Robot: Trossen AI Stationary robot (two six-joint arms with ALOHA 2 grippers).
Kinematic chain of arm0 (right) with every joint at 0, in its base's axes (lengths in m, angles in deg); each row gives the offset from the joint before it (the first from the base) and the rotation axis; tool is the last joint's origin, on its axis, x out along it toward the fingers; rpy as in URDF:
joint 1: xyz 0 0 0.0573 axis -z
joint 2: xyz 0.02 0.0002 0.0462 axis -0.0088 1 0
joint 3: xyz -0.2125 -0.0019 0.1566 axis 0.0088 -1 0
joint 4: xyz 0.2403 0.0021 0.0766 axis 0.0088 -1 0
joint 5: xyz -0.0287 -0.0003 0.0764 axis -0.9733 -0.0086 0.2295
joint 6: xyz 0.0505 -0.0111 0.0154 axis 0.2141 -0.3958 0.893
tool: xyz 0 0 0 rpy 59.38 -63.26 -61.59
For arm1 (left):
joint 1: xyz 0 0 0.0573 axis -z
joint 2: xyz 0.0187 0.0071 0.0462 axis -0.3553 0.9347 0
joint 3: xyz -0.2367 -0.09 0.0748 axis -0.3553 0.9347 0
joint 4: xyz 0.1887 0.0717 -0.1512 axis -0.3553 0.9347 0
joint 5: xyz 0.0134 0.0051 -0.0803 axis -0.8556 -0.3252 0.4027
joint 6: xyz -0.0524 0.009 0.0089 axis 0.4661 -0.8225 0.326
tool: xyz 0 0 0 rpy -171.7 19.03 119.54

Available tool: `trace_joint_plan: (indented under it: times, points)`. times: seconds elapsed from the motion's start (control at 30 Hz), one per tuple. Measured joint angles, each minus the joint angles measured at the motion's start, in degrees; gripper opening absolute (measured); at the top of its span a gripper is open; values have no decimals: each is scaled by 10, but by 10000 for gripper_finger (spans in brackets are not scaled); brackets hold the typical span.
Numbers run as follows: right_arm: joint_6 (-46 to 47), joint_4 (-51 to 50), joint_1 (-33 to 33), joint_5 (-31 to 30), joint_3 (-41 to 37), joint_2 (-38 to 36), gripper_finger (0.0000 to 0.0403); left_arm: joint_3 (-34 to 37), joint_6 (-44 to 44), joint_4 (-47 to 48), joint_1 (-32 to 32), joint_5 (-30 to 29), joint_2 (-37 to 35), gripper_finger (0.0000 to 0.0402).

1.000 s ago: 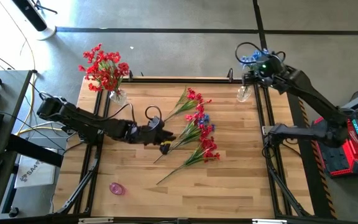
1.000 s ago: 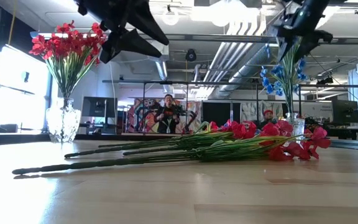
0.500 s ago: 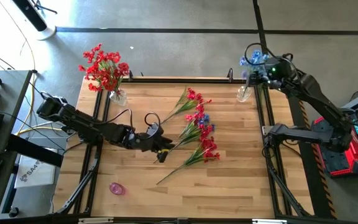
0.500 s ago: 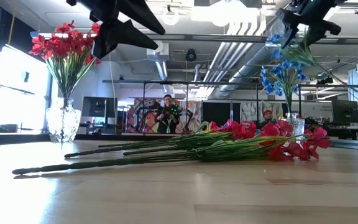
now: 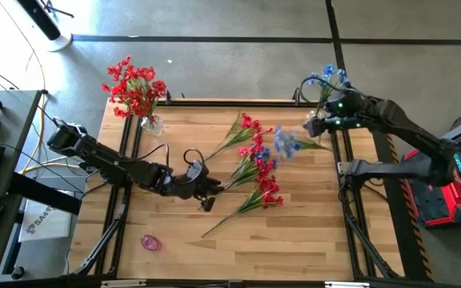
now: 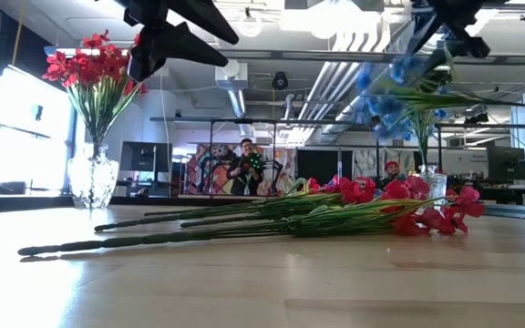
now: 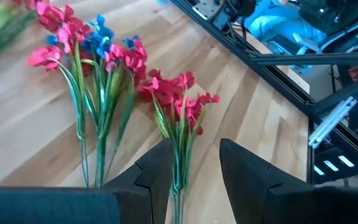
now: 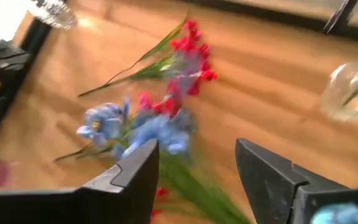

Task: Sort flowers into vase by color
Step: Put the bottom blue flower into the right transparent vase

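Note:
Several red sprays and one with blue blooms lie in a loose pile point(image 5: 254, 168) at mid-table, stems toward the near left. A glass vase point(image 5: 150, 124) of red sprays stands at the far left corner. A vase point(image 8: 353, 93) with blue sprays point(image 5: 326, 76) stands at the far right. My left gripper point(image 7: 194, 168) is open, high over the pile's stem ends, with a red spray's stem point(image 7: 179, 155) below its gap. My right gripper point(image 8: 197, 165) is open beside the right vase. A loose blue spray point(image 5: 286, 144) shows blurred and level in the air below it point(image 6: 381, 96). My right gripper's fingers stand wide apart above the blue spray's green stem point(image 8: 191, 186), which runs under the gap between them. The spray is blurred, and I cannot tell whether a finger touches it.
A small pink thing point(image 5: 150, 242) lies near the table's near left corner. Black frame rails point(image 5: 338, 160) run along the table's sides. People show in the room beyond the table point(image 6: 247, 164). Bare wood lies near the front edge point(image 5: 294, 240).
My right gripper has gone from above the blue vase toward the table's near edge and a little left. The blue spray, which stood slanted at the gripper half a second ago, is now lower, level and blurred, its blooms toward the pile. My left gripper has shifted slightly toward the near edge.

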Motion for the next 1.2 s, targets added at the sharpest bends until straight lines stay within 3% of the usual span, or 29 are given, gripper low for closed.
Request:
trace_joint_plan:
  times: [0.07,0.2,0.4,0.57,0.63,0.87,1.0,1.1,1.2]
  points:
    - [-19,10,-18,-24,0,9,199,0,-6,0,-4,-13,0,119]
    - [-66,50,-42,-6,0,31,222,0,-16,-2,-21,-21,0,119]
    - [-24,138,-46,43,0,44,282,0,-24,-7,-34,-21,0,119]
    - [-50,67,-47,143,0,71,308,0,-29,0,-49,-44,0,119]
    - [-74,22,-47,152,0,84,309,0,-29,0,-58,-44,0,119]
    - [-125,-62,-46,42,0,154,295,0,-29,1,-82,-44,0,119]
    - [-120,-60,-46,8,0,214,277,0,-29,1,-93,-43,0,119]
    - [-89,-48,-46,-53,0,258,261,0,-30,1,-104,-39,0,119]
    - [-48,-9,-46,-85,-6,287,247,0,-55,-5,-122,-4,0,119]
